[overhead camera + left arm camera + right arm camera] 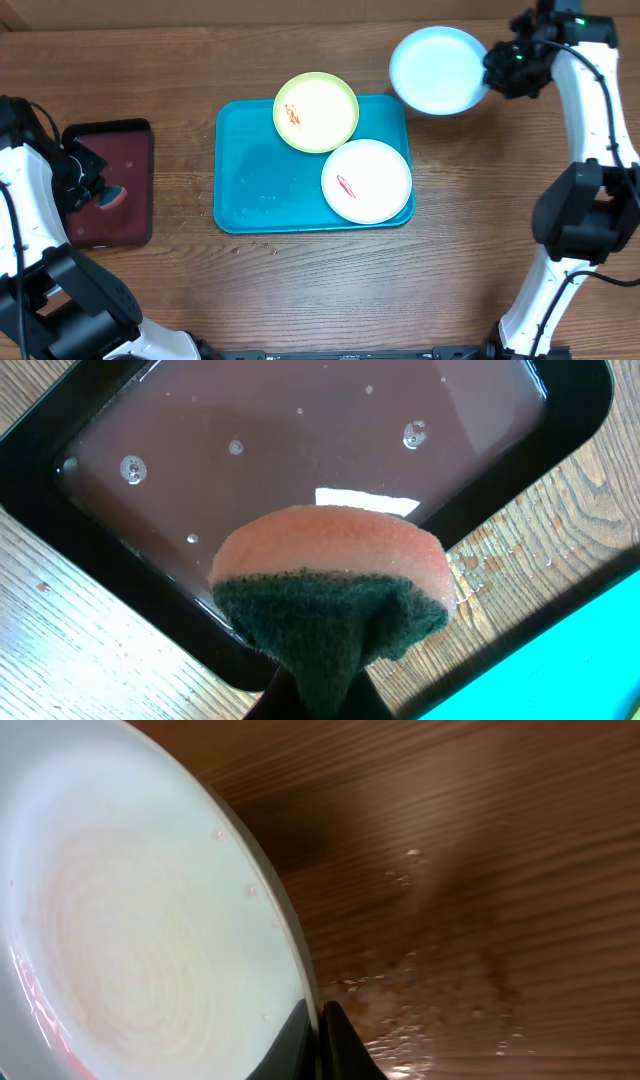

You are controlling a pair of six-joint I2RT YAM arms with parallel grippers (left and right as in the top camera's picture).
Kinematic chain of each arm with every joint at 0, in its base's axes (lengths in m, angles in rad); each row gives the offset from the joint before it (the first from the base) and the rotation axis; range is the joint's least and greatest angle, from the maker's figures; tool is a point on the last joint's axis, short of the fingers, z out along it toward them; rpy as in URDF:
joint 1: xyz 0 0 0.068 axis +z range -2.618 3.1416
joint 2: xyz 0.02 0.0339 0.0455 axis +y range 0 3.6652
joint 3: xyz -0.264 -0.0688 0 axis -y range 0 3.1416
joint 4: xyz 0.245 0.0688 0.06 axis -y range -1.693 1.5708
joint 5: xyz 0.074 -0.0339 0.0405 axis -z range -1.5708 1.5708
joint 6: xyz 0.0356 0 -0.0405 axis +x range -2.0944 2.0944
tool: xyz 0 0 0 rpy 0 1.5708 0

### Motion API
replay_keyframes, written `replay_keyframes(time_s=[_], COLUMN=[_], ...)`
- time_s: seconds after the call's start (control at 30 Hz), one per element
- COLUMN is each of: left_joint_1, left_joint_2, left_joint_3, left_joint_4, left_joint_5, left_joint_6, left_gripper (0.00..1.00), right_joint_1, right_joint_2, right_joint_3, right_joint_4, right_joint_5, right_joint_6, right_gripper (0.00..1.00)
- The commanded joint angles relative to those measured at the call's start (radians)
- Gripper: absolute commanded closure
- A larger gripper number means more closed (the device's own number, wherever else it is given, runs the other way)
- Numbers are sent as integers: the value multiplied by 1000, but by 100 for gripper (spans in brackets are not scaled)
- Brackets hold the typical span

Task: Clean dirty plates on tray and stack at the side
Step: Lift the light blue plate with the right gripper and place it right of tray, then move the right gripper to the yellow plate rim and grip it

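Right tool (320, 1020) pinching the light blue plate (437, 70) by its rim beyond the tray's (250, 190) far-right corner; left tool (98, 192), clamping the sponge (330, 575), sits well apart leftward.

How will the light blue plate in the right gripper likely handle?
The light blue plate is probably stiff and light: the right gripper grips it by one rim edge and it shows no bend. It may be slippery, since droplets cling to it. Pinched only at an edge, it could pivot if bumped.
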Motion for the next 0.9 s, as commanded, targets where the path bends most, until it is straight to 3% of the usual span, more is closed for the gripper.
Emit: replay_keyframes(time_s=[0.0, 0.33, 0.6, 0.63, 0.67, 0.73, 0.8, 0.87], left_joint_1=[-2, -10, -10, -10, -10, -10, -10, -10], left_joint_2=[8, 8, 8, 8, 8, 8, 8, 8], left_joint_3=[-6, -6, -6, -6, -6, -6, -6, -6], left_joint_4=[4, 2, 4, 4, 4, 3, 3, 3], left_joint_5=[8, 8, 8, 8, 8, 8, 8, 8], left_joint_6=[16, 16, 16, 16, 16, 16, 16, 16], left_gripper=[96, 96, 96, 96, 96, 96, 96, 96], right_joint_1=[-34, -58, -58, -58, -58, -58, -58, -58], right_joint_2=[-4, -2, -1, -2, -2, -2, -3, -7], right_joint_3=[-60, -301, -384, -384, -384, -383, -369, -328], right_joint_4=[40, 248, 302, 298, 293, 290, 280, 235], right_joint_5=[40, 73, 147, 147, 147, 137, 111, 109], right_joint_6=[8, 11, 57, 57, 57, 57, 53, 53], right_gripper=[96, 96, 96, 90, 74, 57, 49, 47])
